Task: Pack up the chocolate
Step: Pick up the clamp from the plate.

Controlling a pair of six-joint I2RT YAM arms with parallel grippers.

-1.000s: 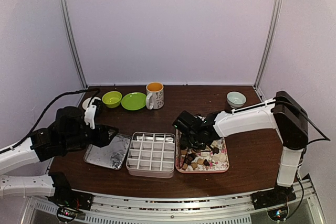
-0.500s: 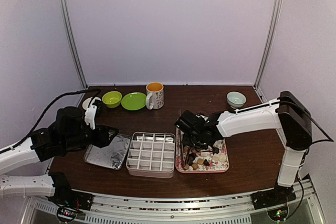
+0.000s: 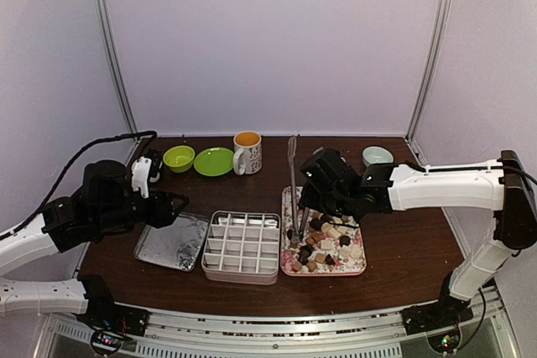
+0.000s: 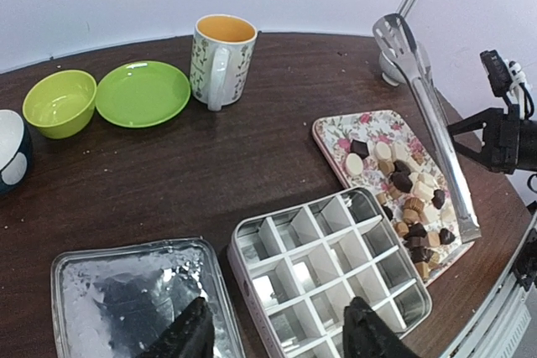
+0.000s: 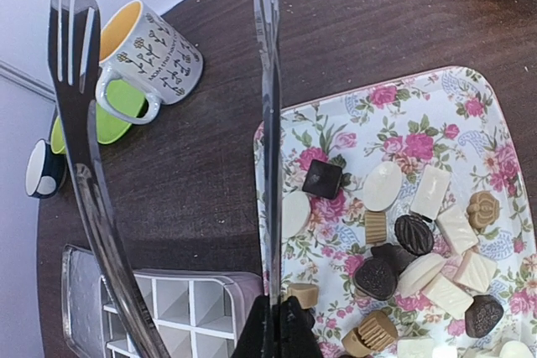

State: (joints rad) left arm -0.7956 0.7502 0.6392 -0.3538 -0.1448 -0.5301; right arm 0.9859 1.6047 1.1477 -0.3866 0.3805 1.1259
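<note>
The chocolate (image 3: pixel 329 242) lies as dark, tan and cream pieces on a pink floral tray (image 3: pixel 366 262) right of the empty divided box (image 3: pixel 243 225). My right gripper (image 5: pixel 277 329) is shut on one arm of the metal tongs (image 5: pixel 267 123). The tongs (image 3: pixel 293 175) stand nearly upright over the tray's left edge, spatula ends up. In the right wrist view the chocolate (image 5: pixel 394 241) sits just right of the held arm. My left gripper (image 4: pixel 277 329) hangs open over the box (image 4: pixel 327 266) and the silver lid (image 4: pixel 126 291), holding nothing.
A floral mug (image 3: pixel 247 152), a green plate (image 3: pixel 213 161) and a green bowl (image 3: pixel 179 158) line the back. A pale bowl (image 3: pixel 377 158) sits at the back right. The lid (image 3: pixel 172 241) lies left of the box.
My right gripper closed on the tongs and lifted them off the tray until they stand upright; the gripper rose over the tray. The left arm shifted slightly.
</note>
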